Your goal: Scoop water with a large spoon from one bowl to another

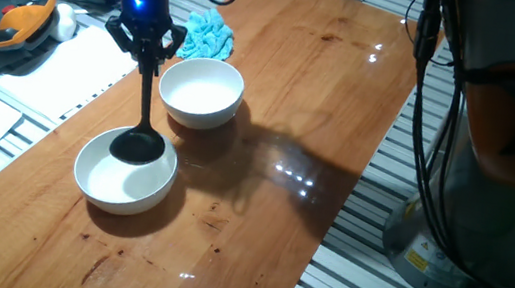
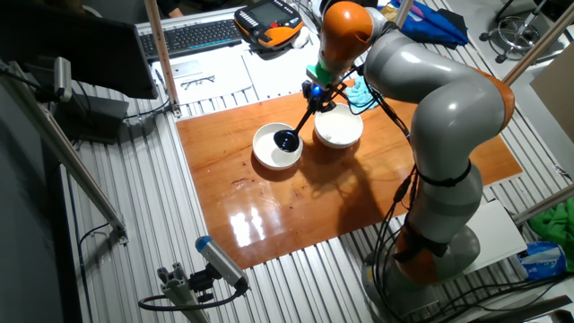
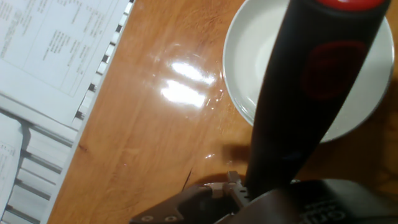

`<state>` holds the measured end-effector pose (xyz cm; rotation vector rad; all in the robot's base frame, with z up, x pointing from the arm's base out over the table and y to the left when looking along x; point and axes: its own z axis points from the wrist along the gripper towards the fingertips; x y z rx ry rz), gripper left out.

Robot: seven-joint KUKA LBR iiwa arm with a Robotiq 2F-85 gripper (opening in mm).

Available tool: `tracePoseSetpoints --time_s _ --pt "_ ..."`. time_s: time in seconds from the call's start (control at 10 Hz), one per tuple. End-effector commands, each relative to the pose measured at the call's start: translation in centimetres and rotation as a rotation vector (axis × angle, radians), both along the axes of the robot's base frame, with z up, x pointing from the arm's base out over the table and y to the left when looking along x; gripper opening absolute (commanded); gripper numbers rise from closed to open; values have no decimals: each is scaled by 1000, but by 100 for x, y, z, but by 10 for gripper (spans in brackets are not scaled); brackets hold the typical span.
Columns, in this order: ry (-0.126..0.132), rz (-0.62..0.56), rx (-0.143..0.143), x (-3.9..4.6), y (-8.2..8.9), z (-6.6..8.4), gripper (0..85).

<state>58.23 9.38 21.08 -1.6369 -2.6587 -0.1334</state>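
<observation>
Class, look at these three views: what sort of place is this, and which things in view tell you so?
Most likely a robotics lab or workshop, not a kitchen. The wooden table top rests on a ribbed aluminium frame bench, a teach pendant and keyboard lie beside it, and the gripper holds a large spoon over a white bowl.

Showing no readable text anywhere: print on the paper sheets [image 3: 43, 50] too blurred, yellow warning sticker on the robot base [image 1: 417, 258] too small to read.
</observation>
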Motion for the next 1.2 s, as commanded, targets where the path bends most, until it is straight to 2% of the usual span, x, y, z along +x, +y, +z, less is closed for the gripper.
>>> tracePoseSetpoints --time_s 0.0,0.2,0.4,0.8,1.1 --pt "0 2 1 8 -29 15 0" --pt "4 7 12 37 -131 63 0" --pt "3 17 10 47 -240 93 0" --pt "-4 40 6 51 -514 124 0" --pt "-14 56 0 21 -715 120 0"
